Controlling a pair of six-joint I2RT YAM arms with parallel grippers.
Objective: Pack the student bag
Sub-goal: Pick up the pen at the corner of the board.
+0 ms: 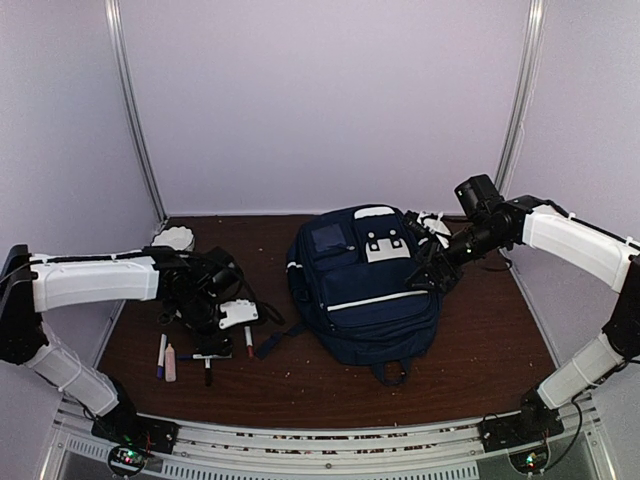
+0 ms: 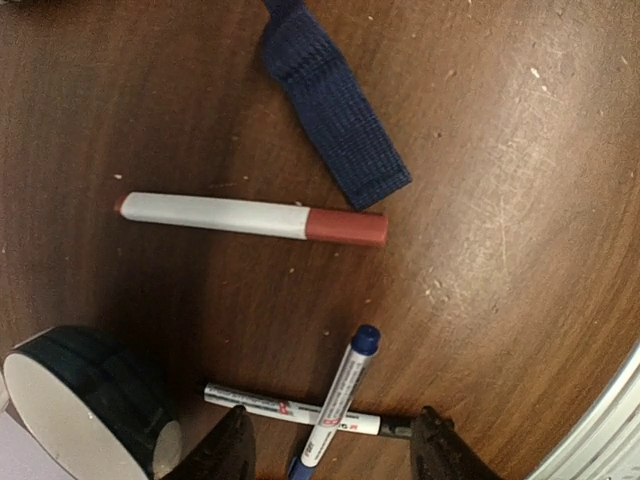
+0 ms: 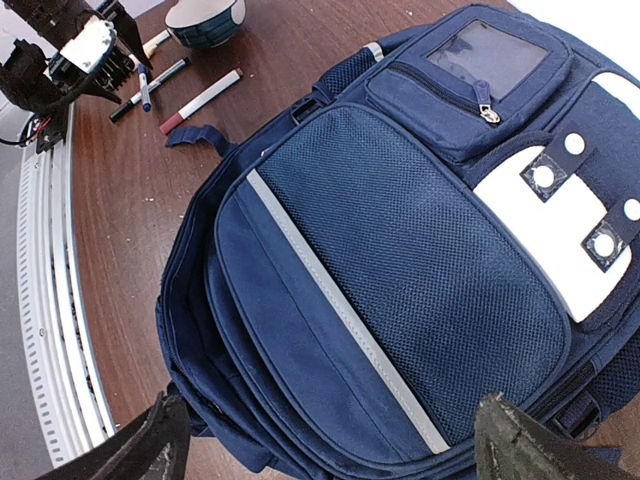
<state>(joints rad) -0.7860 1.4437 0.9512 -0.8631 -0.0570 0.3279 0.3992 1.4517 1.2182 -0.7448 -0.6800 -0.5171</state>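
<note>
Dark fingertips of the right gripper sit in the bottom corners of its wrist view, nearest the lens. Its jaws are spread wide with nothing between them. It hangs above the front of the student bag, clear of the fabric.

Student bag: navy, lying flat with the front panel up, right of centre on the table. One end is close to the back wall; a carry loop points toward the near edge. It has a mesh front pocket with one pale stripe across it. Beyond that are a white patch with snap tabs and a small windowed pocket. The right arm reaches in from the right, with its gripper at the bag's right side.

Table: dark brown wood with scattered crumbs. A metal rail runs along the near edge and carries both arm bases.

Left gripper: left of the bag, pointing down over the small items. Jaws are partly apart and grip nothing. Whether the tips touch the wood cannot be told.

Bowl: dark blue outside, white inside, at the lower left of the left wrist view, apart from the markers.

Navy strap end: flat on the wood, its tip just beside the red cap.

Red-capped marker: white barrel, lying alone between the strap and the crossed pair.

Blue-capped marker: lies across a black-tipped marker, touching it. Its lower end runs in between the left fingers.
</note>
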